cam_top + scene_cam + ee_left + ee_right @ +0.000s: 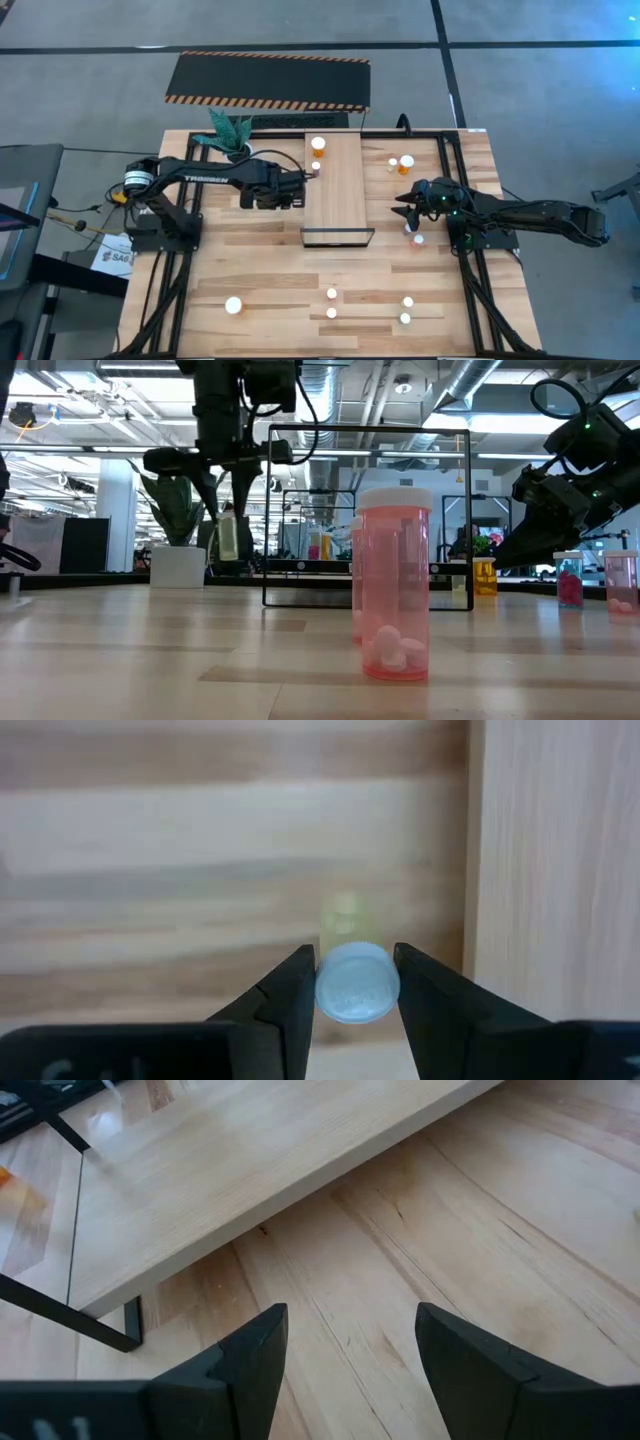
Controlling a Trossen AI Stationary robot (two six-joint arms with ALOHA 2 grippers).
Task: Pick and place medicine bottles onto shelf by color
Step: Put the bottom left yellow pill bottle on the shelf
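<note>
My left gripper hangs just beside the left long edge of the shelf and is shut on a pale medicine bottle with a white cap. The low view shows that bottle well above the table. Two white-capped bottles stand on the shelf's far end. My right gripper waits open to the right of the shelf, and its wrist view shows nothing between its fingers. Other bottles stand on their bases on the table. My left gripper pinches the bottle's white cap between its two fingers, one on each side. The fingers come from above and point down. The bottle hangs upright below them, clear of the table.
A big pink-orange bottle stands near the table's front edge, with several more beside it. More bottles stand right of the shelf. A potted plant is at the back left, and a striped black mat lies beyond the table.
</note>
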